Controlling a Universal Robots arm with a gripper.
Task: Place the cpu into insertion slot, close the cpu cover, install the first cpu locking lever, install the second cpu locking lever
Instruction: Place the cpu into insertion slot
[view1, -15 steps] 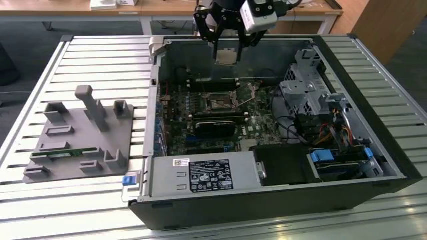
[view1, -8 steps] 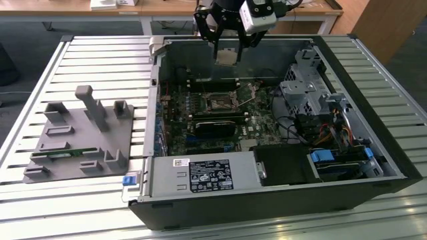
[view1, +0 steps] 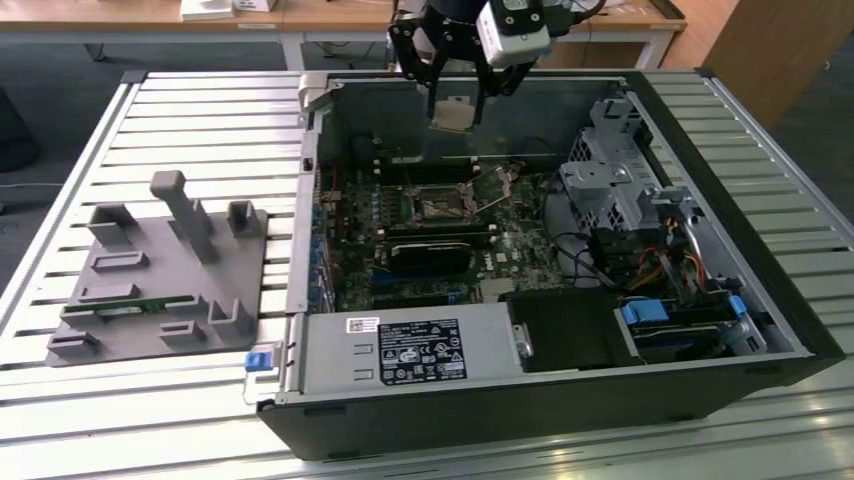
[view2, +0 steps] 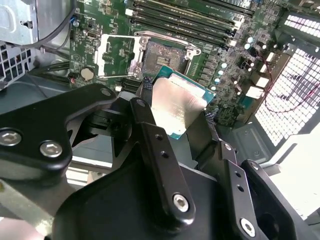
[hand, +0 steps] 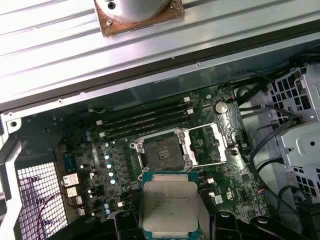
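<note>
cpu (hand: 170, 210): one edge runs off first wrist view | my tool (view2: 177, 102): its fingers (view2: 150, 135) hide cpu's sides in second wrist view | my arm (view1: 447, 15): cut by exterior view's edge

The claw (view1: 457, 102) hangs downward, fingers (view2: 155, 145) apparently clamped on the cpu (view1: 455, 115).

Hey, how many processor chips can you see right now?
1. The chip is gripped in the hand, up above the circuit board; the open socket is empty. Others could be hidden elsewhere in the case.

Workshop: opened computer case (view1: 534, 412) on slatted metal table (view1: 200, 120).
</note>
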